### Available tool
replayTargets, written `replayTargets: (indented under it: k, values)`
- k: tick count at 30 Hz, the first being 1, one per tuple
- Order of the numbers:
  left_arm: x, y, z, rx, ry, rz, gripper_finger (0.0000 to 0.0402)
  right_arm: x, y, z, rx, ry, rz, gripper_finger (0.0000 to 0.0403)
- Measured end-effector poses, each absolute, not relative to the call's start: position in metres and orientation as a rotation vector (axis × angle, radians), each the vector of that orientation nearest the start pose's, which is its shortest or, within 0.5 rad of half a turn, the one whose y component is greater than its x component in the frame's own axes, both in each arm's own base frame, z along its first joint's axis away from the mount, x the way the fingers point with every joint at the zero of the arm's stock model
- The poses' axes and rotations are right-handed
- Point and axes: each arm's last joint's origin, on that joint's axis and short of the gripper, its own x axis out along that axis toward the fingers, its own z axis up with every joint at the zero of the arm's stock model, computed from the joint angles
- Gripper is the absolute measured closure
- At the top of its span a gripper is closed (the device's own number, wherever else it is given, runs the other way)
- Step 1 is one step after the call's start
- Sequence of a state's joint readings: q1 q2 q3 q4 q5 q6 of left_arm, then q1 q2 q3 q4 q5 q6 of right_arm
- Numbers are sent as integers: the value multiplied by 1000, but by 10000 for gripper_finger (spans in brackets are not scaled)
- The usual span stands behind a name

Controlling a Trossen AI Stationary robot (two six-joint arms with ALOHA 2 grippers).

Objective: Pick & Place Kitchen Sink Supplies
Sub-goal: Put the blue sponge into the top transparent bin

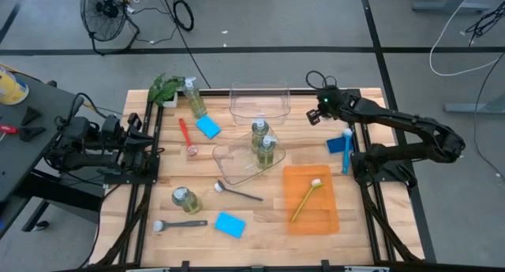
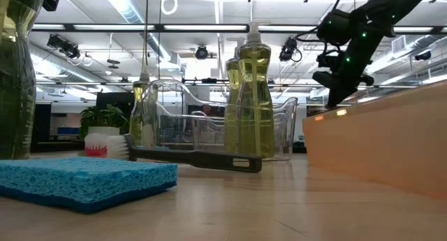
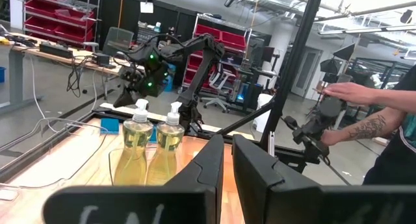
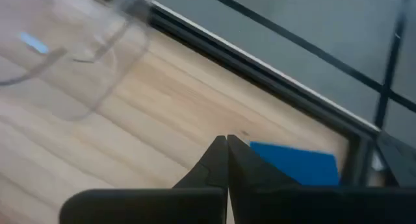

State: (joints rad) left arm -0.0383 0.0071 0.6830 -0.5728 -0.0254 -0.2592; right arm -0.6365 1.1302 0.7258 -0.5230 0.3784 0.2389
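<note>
High view: the right pincer, closed and empty, hovers upper right of centre; the blue sponge lies right of centre, probably light, soft and compressible, so grip across its flat faces. The left pincer waits at the left edge. Low view: two pump bottles stand centre, likely heavier and slippery. Left wrist view: fingers nearly closed, empty. Right wrist view: sponge near the desk edge.

two pump bottles are set in the central bin; a brush is laid on the tray to its right.
</note>
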Motion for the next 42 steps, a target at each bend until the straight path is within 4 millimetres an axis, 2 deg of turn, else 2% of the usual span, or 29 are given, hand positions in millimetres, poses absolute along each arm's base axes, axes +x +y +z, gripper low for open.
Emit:
replayTargets:
  k: [4, 8, 18, 23, 29, 35, 42]
  values:
    - [6, 0, 315, -262, -100, -27, 365, 161, -134, 218, 360, 919, -1101, 399]
    - [6, 0, 315, -262, -101, -27, 365, 164, -136, 208, 388, 974, -1102, 366]
    - [6, 1, 315, -262, -101, -26, 365, 179, -149, 174, 410, 1098, -1123, 197]
    - [6, 1, 315, -262, -101, -26, 365, 183, -157, 161, 396, 1128, -1161, 143]
    - [6, 1, 315, -262, -100, -27, 365, 185, -161, 149, 349, 1173, -1215, 134]
    - [6, 1, 315, -262, -100, -27, 365, 186, -162, 140, 375, 1185, -1259, 153]
    - [6, 1, 315, -262, -100, -26, 365, 184, -166, 141, 320, 1165, -1336, 178]
